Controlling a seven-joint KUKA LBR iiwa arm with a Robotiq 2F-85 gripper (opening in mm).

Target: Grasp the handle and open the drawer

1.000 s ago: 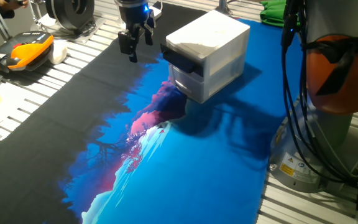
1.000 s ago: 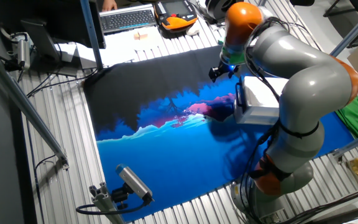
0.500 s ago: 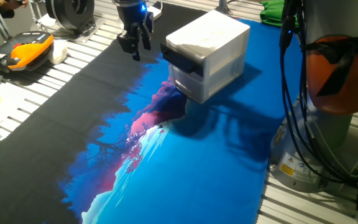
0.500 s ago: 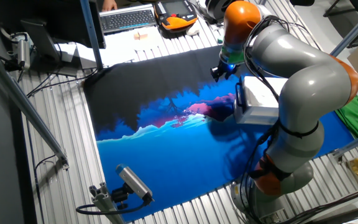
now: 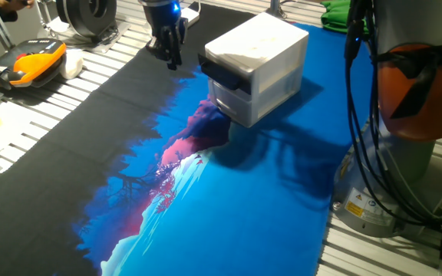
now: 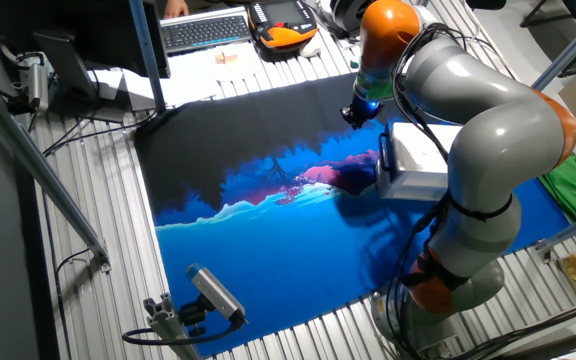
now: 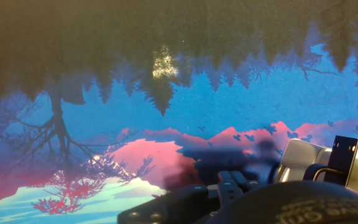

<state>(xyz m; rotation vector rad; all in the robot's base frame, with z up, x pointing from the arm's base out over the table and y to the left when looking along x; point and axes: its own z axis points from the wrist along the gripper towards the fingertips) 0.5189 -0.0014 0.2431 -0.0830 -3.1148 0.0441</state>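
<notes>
The white cabinet (image 5: 261, 44) stands on the blue part of the mat. The drawer (image 5: 229, 93) is its top front panel and looks closed, with the black bar handle (image 5: 219, 74) across it. My gripper (image 5: 169, 55) hangs over the black part of the mat, left of the handle and well apart from it. Its fingers look slightly apart and hold nothing. In the other fixed view the gripper (image 6: 353, 113) is up-left of the cabinet (image 6: 415, 150). In the hand view a cabinet corner (image 7: 303, 163) shows at lower right; my fingers are visible at the bottom centre.
A printed mat (image 5: 206, 176) covers the table. An orange and black controller (image 5: 25, 63) and a dark round device (image 5: 87, 15) lie at the far left. The arm's base (image 5: 405, 146) with hanging cables stands right of the cabinet. A keyboard (image 6: 203, 30) lies beyond the mat.
My gripper has mostly closed, staying in about the same place. The cabinet and drawer have not moved.
</notes>
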